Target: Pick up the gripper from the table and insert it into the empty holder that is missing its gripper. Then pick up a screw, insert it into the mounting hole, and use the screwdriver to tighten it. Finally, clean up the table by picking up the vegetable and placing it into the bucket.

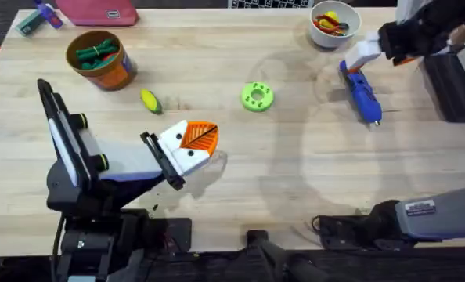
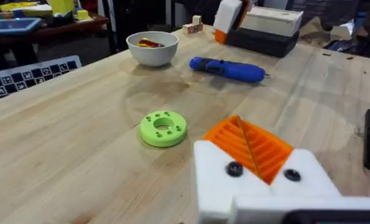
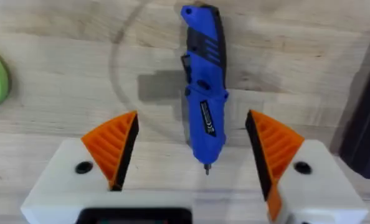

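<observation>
The blue screwdriver (image 1: 362, 94) (image 2: 228, 69) lies on the table at the right, and in the right wrist view the screwdriver (image 3: 203, 87) points its silver tip back toward the camera. My right gripper (image 1: 365, 55) (image 3: 191, 121) hovers open over it, one orange finger on each side, apart from it. My left gripper (image 1: 203, 135) (image 2: 242, 127) is shut at the table's middle front, orange wedges pressed together, holding nothing. The yellow vegetable (image 1: 150, 100) lies near the orange bucket (image 1: 115, 74), which holds green pieces. The loose gripper, empty holder and screw are out of view.
A green disc (image 1: 257, 96) (image 2: 163, 128) sits mid-table. A white bowl (image 1: 334, 33) (image 2: 152, 51) with red and yellow bits stands at the back right. A dark box (image 1: 452, 86) lines the right edge. A pink case (image 1: 99, 11) lies at the back left.
</observation>
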{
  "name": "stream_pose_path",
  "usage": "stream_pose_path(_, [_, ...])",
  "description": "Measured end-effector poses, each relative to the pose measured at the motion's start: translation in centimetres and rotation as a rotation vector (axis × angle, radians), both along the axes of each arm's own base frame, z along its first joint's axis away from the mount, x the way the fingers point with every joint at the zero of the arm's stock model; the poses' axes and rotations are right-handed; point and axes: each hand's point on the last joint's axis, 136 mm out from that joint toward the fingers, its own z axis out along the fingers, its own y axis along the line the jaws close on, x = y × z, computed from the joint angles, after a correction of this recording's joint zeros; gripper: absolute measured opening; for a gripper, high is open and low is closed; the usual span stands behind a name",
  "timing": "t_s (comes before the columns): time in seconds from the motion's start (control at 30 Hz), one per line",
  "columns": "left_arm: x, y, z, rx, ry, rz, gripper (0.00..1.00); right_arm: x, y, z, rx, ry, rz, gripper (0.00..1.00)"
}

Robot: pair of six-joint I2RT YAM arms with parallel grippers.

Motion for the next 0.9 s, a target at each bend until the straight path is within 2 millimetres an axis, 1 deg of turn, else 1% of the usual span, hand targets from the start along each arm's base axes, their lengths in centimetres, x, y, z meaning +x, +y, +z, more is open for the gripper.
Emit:
stream_pose_path(0.3, [0.0, 0.0, 0.0, 0.0, 0.0, 0.0, 0.009, 1.7, -0.5, -3.0, -0.002, 0.034, 0.015, 0.992])
stream_pose_path(0.6, [0.0, 0.0, 0.0, 0.0, 0.0, 0.0, 0.009, 2.0, -1.4, -6.1, 0.001, 0.103, 0.023, 0.994])
stream_pose_path(0.8, [0.0, 0.0, 0.0, 0.0, 0.0, 0.0, 0.009, 2.6, -1.6, -8.8, -0.001, 0.141, 0.039, 0.994])
stream_pose_path(0.9, [0.0, 0.0, 0.0, 0.0, 0.0, 0.0, 0.009, 2.9, -1.7, -9.8, -0.003, 0.153, 0.042, 0.994])
